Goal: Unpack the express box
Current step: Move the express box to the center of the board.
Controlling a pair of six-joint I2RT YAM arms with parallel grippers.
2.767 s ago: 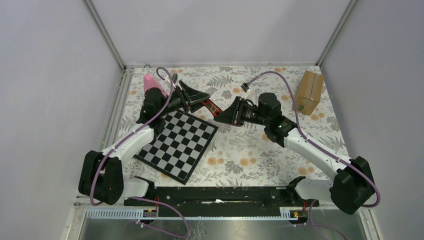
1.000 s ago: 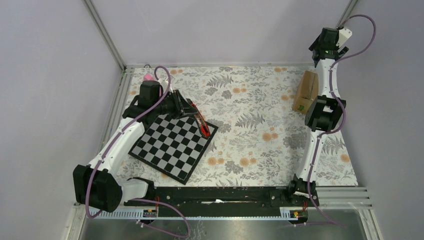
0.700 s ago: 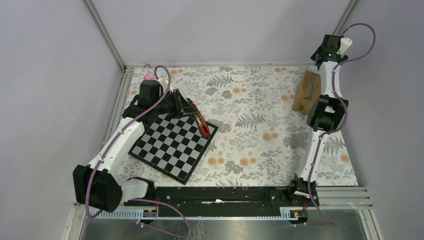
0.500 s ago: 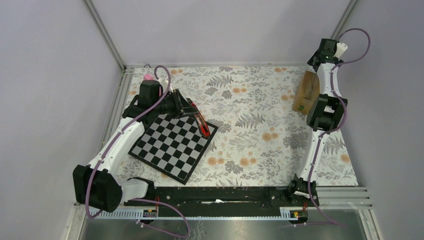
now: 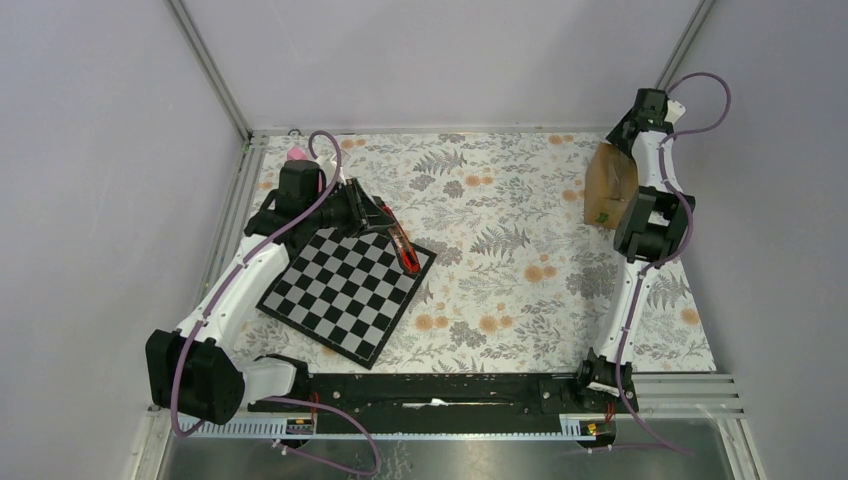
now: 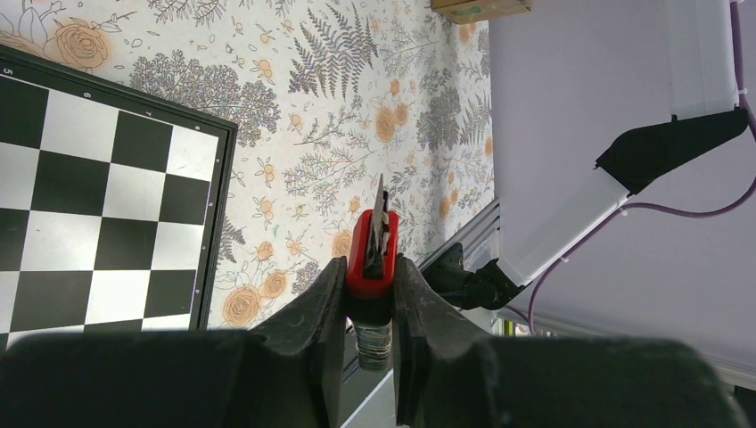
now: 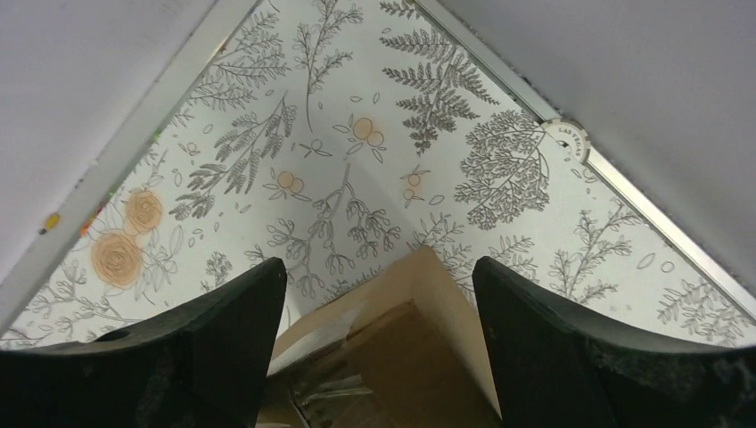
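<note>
Left gripper (image 6: 368, 267) is clamped tight on a red utility knife (image 6: 371, 250). The blade is out and points away from the wrist. From the top view the knife hangs over the far right edge of the chessboard (image 5: 345, 290), red body angled toward the table centre. Can't tell whether the tip touches the board.

Right arm is stretched up into the far right corner of the table (image 5: 500, 220). Right gripper (image 7: 379, 267) points down at the express box (image 5: 608, 185). Jaws are wide, with the fingers (image 7: 214, 348) straddling the box's top corner. The wrist view shows floral cloth between the box and the fingertips on both sides, so nothing is gripped. Lower down the left finger hides the box edge, so contact there is unclear.

The express box sits at the far right of the table, just beside the right wall and well apart from the chessboard and knife. It is brown cardboard with a small green mark low on the near face. The wrist view shows glossy tape along a seam. Can't tell whether it sits flat or tipped.

A pink object (image 5: 297, 155) is in the far left corner, mostly hidden behind the left arm.
</note>
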